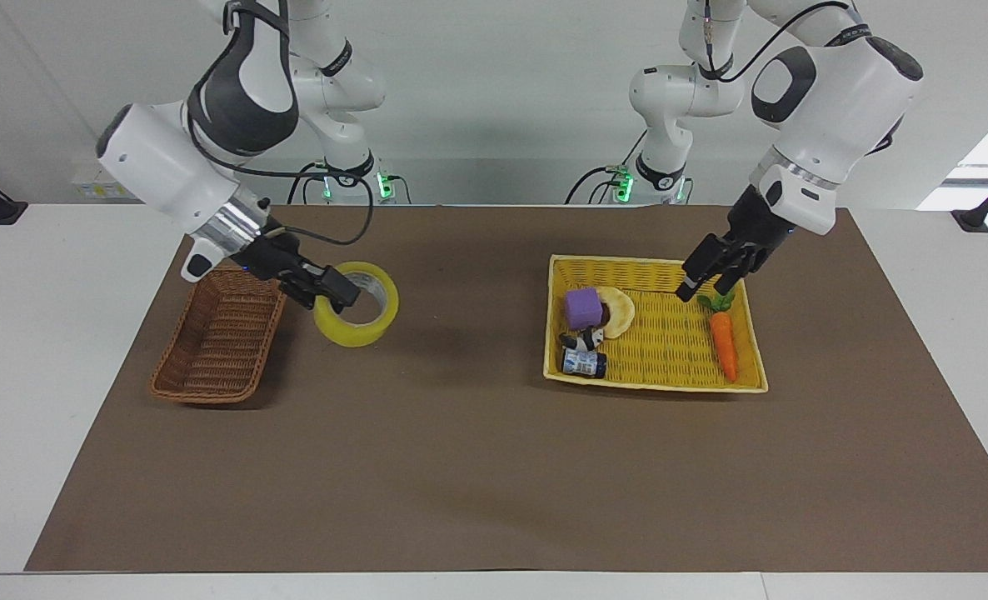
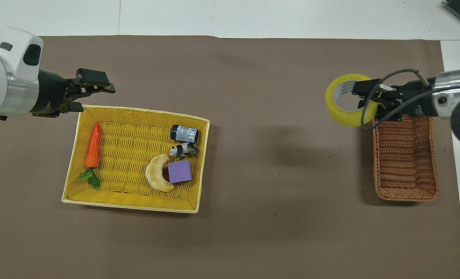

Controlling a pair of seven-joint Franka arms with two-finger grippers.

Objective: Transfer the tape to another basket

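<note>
Two baskets sit on the brown mat: the dark wicker basket at mid-left of the facing view, and a yellow basket at mid-right of it. The tape is up off the mat, just beside the wicker basket's rim at the end farther from the robots, toward the table's middle; in the overhead view it shows at upper right, not over the basket's inside. The right gripper, reaching in from the upper left of the facing view, is clamped on the roll's wall, one finger inside the core, the other outside; fingertips pinched tight on it. The left gripper hangs near the yellow basket's rim on the side away from the robots, upper right of the facing view, w/ nothing in it & jaws spread apart; overhead it sits at upper left. In the yellow basket: a carrot toward the left arm's end, plus a purple block, a pale crescent biscuit, a small panda figure & a dark little bottle clustered at the end nearest the table's middle.
</note>
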